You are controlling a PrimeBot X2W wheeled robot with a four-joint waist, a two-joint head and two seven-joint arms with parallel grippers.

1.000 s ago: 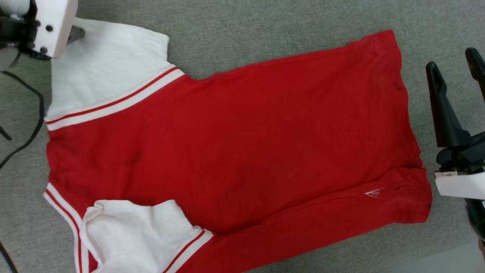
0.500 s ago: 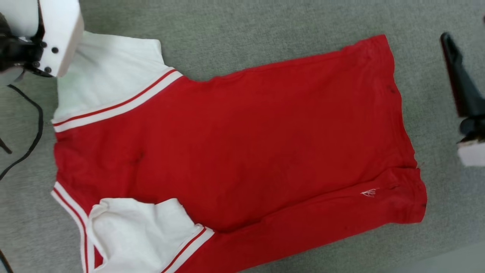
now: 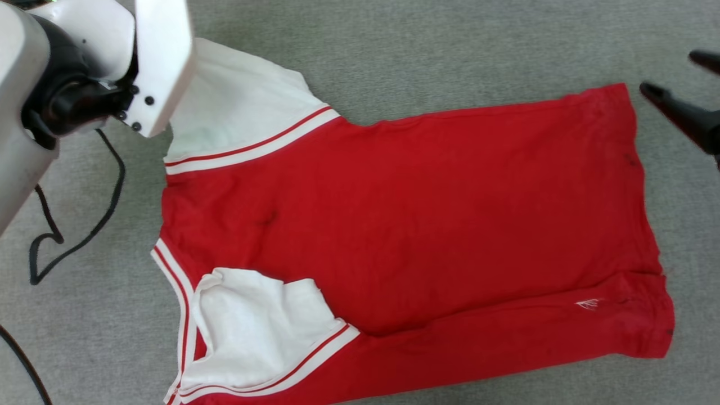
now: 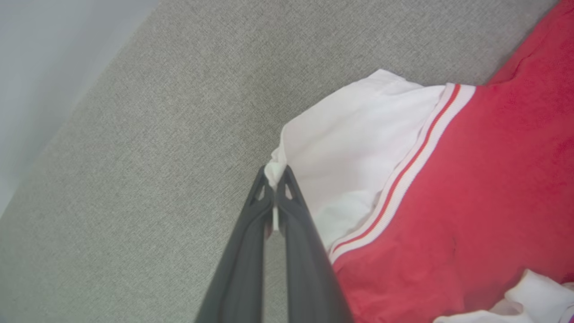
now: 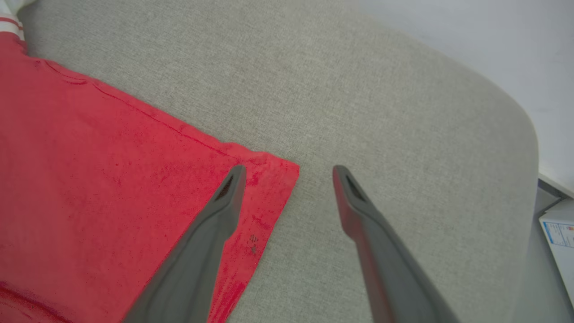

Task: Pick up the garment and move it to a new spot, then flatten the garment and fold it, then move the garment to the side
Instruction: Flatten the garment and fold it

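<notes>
Writing on garment: a small white stitched mark (image 3: 588, 304) near the hem, too small to read.
Printed box: a white box with blue print (image 5: 557, 233) past the desk's edge; text illegible.
Garment: the garment (image 3: 422, 225) lies spread on the grey fabric-topped desk (image 3: 450, 45), neck end towards the robot's left, hem towards its right.
Sleeves: far sleeve (image 3: 242, 112) laid out; near sleeve (image 3: 253, 326) folded onto the red body.
Left gripper: the left gripper (image 4: 275, 172) is closed tight, pinching the far sleeve's outer edge.
Right gripper: the right gripper (image 5: 290, 172) is spread wide and holds nothing; one finger is over the hem corner, the other over bare desk.
In the way: the left arm's white wrist housing (image 3: 157, 67) hides the pinched sleeve edge in the head view.
Nearby: a black cable (image 3: 84, 242) loops on the desk left of the garment.
</notes>
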